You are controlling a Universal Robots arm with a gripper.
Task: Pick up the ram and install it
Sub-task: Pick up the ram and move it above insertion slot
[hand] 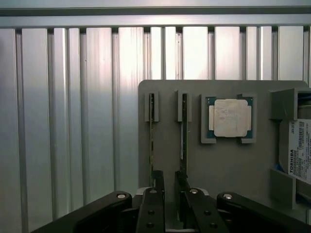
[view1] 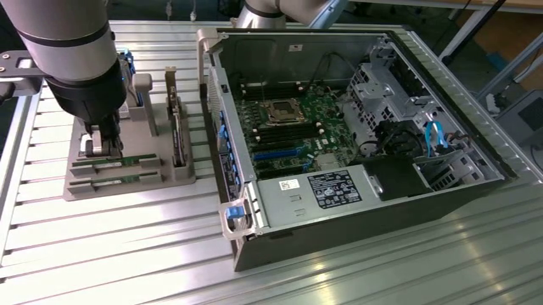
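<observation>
- Ram (view1: 136, 159) stands on edge in a grey holder tray (view1: 76, 194) on the slatted aluminium table (view1: 127, 254), at 9 o'clock from the open computer case (view1: 339, 238).
- Bare table spreads toward 6 o'clock; the case wall bounds 3 o'clock.
- Ram's long axis runs 9-to-3, parallel to a twin stick (view1: 127, 182).
- Gripper (hand: 169, 180) hangs over both sticks, fingers (hand: 158, 180) narrowly parted, nothing between them.

ram sticks (hand: 151, 141) (hand: 184, 131) x2 | CPU (hand: 229, 118) x1 | card (view1: 177, 133) x1 | PC case (view1: 339, 236) x1 | holder (hand: 228, 167) x1
</observation>
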